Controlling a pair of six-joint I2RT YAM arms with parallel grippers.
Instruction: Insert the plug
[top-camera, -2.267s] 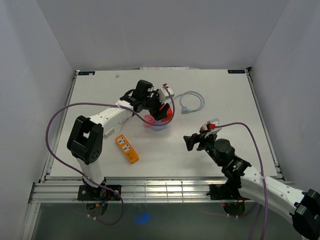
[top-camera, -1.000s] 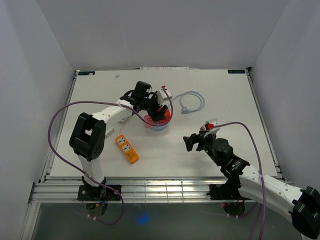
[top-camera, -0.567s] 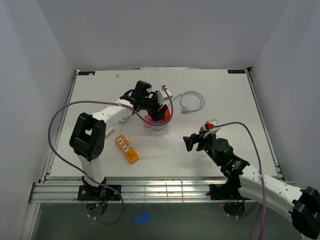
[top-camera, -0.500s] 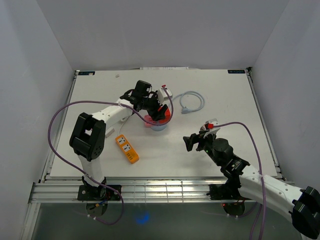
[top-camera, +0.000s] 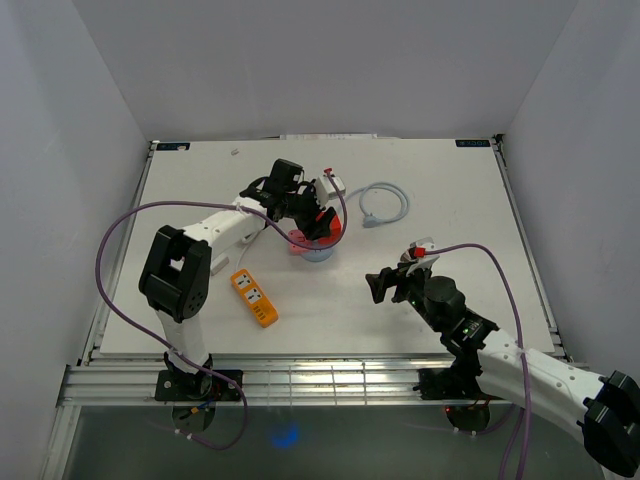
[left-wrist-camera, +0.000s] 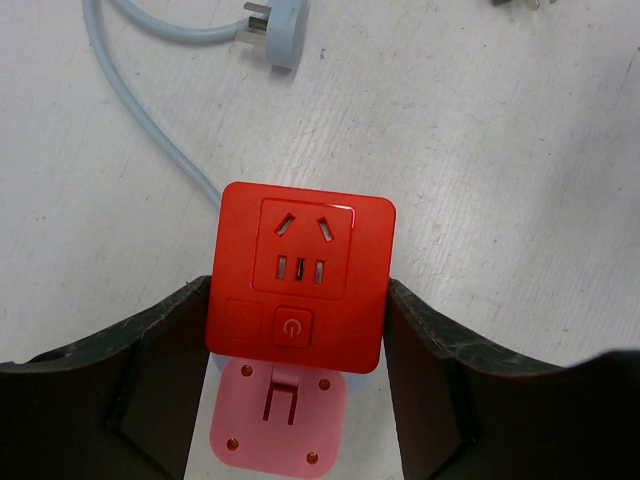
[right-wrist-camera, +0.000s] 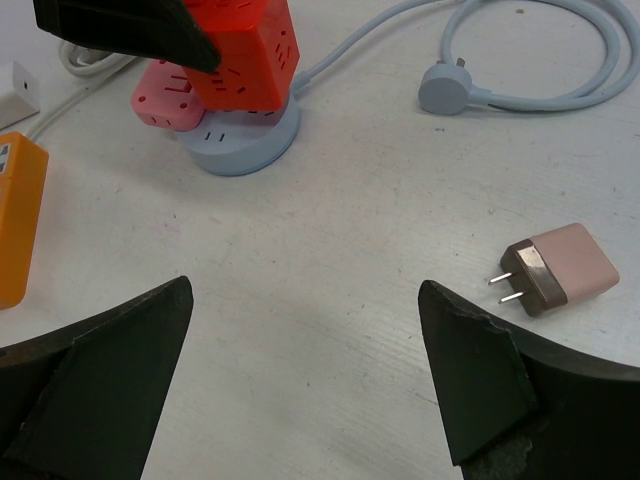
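- Left gripper: clamped on the red socket cube, one finger pressing on each side face. The socket face with its power button is facing the left wrist camera.
- The red cube is sitting on a stack, with a pink cube beside and below it and a round pale-blue base underneath. From overhead the stack is standing near mid-bench, slightly towards the far edge and left of centre.
- Right gripper: jaws spread wide, holding nothing, hovering over bare bench right of centre, closer to the near edge.
- Pink two-prong plug: lying flat on the bench just ahead of the right gripper's right finger. Its prongs are pointing back towards the stack, and it is well apart from the stack. I cannot make it out in the overhead view.
- Grey-blue cable: lying coiled towards the far edge, right of the stack, with its own plug loose on the bench.
- Orange power strip: lying left of centre, towards the near edge.
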